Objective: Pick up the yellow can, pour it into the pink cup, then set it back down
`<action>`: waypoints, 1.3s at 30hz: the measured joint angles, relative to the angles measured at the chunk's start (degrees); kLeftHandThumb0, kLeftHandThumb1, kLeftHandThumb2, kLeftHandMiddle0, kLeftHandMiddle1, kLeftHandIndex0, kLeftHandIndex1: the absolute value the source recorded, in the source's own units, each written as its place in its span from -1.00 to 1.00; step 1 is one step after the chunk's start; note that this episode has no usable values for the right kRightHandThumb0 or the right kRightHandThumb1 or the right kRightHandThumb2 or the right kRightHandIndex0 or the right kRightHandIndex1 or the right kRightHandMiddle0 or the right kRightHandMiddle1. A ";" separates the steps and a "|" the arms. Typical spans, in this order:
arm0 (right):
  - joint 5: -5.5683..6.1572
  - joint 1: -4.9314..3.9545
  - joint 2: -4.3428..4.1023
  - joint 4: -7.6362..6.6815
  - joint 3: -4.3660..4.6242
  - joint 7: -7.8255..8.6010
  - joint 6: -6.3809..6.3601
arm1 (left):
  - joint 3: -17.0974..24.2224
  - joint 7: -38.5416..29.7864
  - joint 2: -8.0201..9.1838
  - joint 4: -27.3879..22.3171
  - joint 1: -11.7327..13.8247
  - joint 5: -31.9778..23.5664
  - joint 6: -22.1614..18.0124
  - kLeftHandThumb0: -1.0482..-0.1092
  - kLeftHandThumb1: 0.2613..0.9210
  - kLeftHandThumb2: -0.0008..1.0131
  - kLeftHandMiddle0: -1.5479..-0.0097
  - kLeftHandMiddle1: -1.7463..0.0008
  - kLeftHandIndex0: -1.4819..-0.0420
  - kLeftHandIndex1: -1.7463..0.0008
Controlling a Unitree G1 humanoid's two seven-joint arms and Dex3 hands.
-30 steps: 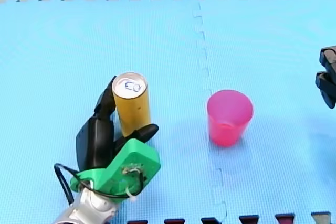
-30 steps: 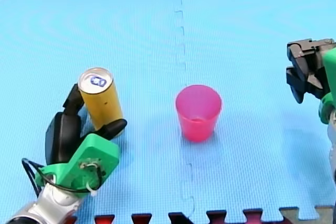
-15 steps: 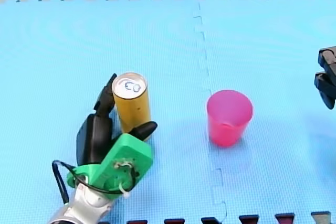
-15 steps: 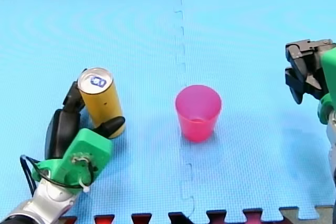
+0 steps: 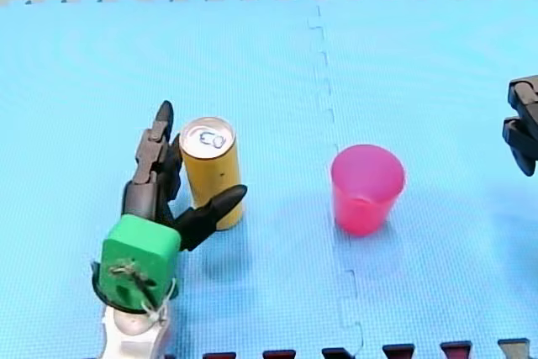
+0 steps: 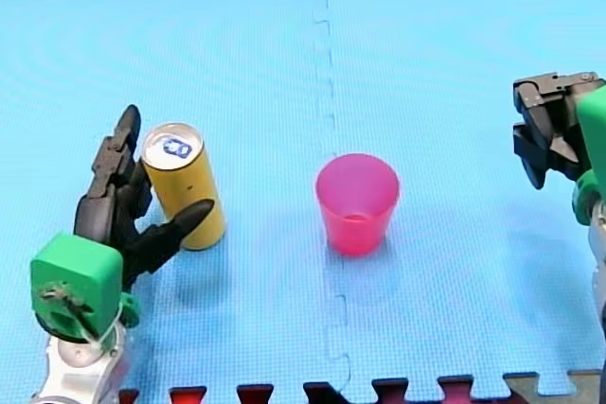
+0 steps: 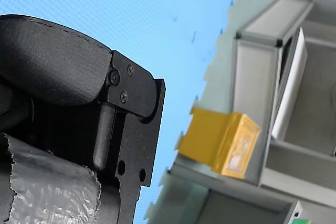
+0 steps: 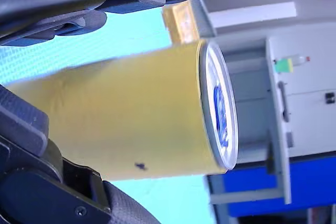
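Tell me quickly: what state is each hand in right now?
Left hand: open, around the standing yellow can, not gripping it.
Right hand: closed, holding nothing, at the far right.

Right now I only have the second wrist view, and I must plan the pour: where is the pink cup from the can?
Observer: The pink cup stands upright on the blue mat, to the right of the yellow can and apart from it.
Operator: Is the can standing?
Observer: Yes, upright on the mat, with the left hand close beside it on its left.
Operator: And the other hand?
Observer: The right hand is over the mat's right side, holding nothing, clear of the cup.
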 measured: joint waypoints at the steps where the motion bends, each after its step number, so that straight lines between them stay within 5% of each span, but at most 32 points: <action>1: -0.09 0.00 -0.08 0.01 0.03 0.01 0.00 | 0.53 -0.82 0.02 -0.04 0.31 -0.32 -0.26 -0.70 0.19 -0.98 0.75 1.00 0.90 1.00; 12: -0.28 -0.01 -0.25 0.05 0.04 0.44 0.00 | 2.76 -2.67 0.20 -0.04 2.58 0.38 -2.66 -0.98 0.44 -0.97 0.76 1.00 0.91 1.00; 20: -0.24 -0.01 -0.24 0.07 -0.05 0.66 0.00 | 2.01 1.31 0.64 -0.04 3.55 4.59 -4.12 -1.00 0.55 -0.96 0.76 1.00 0.90 1.00; 39: 0.19 0.35 -0.14 0.09 -0.48 1.07 -0.25 | 0.30 3.58 1.65 -0.05 4.59 7.48 -3.70 -1.00 0.46 -1.00 0.75 1.00 0.92 1.00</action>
